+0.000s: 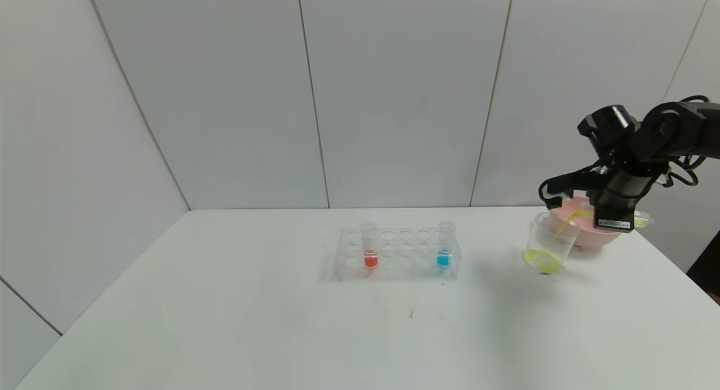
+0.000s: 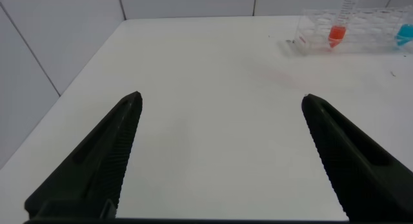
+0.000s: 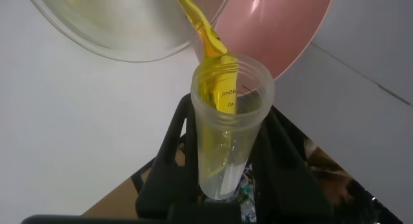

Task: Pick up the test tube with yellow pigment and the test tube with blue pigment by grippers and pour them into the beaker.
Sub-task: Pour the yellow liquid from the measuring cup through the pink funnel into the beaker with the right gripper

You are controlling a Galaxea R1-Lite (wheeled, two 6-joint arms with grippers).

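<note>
Pouring yellow pigment test tube (image 3: pixel 229 121), clamped in right jaws (image 3: pixel 226 179), tips over beaker (image 1: pixel 548 243).

From the tube rack (image 1: pixel 398 254) I had open table (image 1: pixel 225 322) to its left and in front, while on its right the beaker (image 1: pixel 548 241), the pink bowl (image 1: pixel 588 228) touching behind it and my right gripper (image 1: pixel 568 201) above blocked the way.

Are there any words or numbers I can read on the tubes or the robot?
"mL": on the test tube with yellow pigment in the right gripper, after a blurred number.
Small print below it: "40".
White label on the right arm: too small to read.
Beaker, rack: nothing readable.
</note>
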